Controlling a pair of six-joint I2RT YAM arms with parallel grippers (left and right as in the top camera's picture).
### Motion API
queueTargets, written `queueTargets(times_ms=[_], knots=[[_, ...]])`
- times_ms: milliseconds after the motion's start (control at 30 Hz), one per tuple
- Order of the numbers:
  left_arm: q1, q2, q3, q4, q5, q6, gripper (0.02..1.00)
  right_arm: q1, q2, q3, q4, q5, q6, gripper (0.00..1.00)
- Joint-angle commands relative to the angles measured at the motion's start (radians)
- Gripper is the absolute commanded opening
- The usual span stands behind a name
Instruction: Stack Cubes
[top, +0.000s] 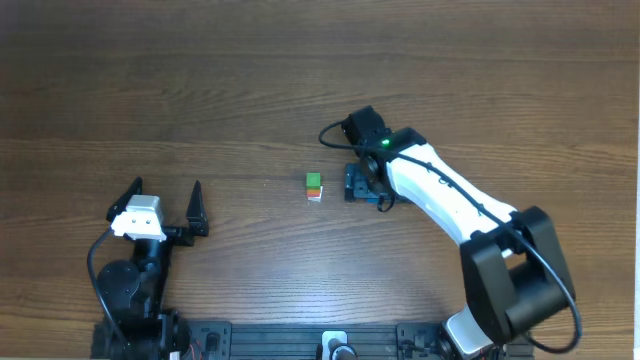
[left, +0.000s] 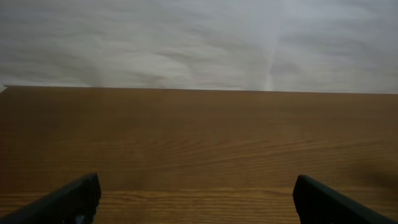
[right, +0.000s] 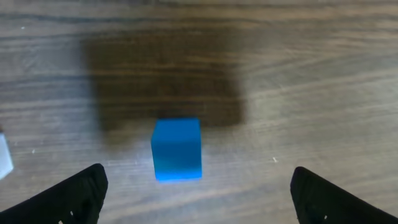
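Right gripper (top: 366, 186) hung spread wide over the blue cube (right: 177, 149), near the desk's (top: 300, 60) middle, just beside the green-topped cube stack (top: 314, 186). Cube looked light, rigid and smooth, so I'd pinch two opposite flat faces. Left gripper (top: 166, 188) sat spread open too.

My table (top: 200, 80) is just brown wood, grain running side to side. Past its far edge there's a plain pale wall (left: 186, 37), and a dark blurry shadow (right: 168, 74) sits on the wood.
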Motion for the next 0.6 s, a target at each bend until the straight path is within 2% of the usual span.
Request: queueTargets(times_ms=[33,367,600], knots=[[0.005,-0.007,-0.006,0.0,-0.005,0.015,1.0,-0.008,0.058,-0.01,0.042,-0.043,-0.045,0.932],[0.005,-0.007,-0.006,0.0,-0.005,0.015,0.998,-0.017,0.084,-0.023,0.082,-0.06,-0.045,0.93],[0.005,-0.007,-0.006,0.0,-0.005,0.015,0.998,-0.03,0.084,-0.058,0.129,-0.104,-0.044,0.853]])
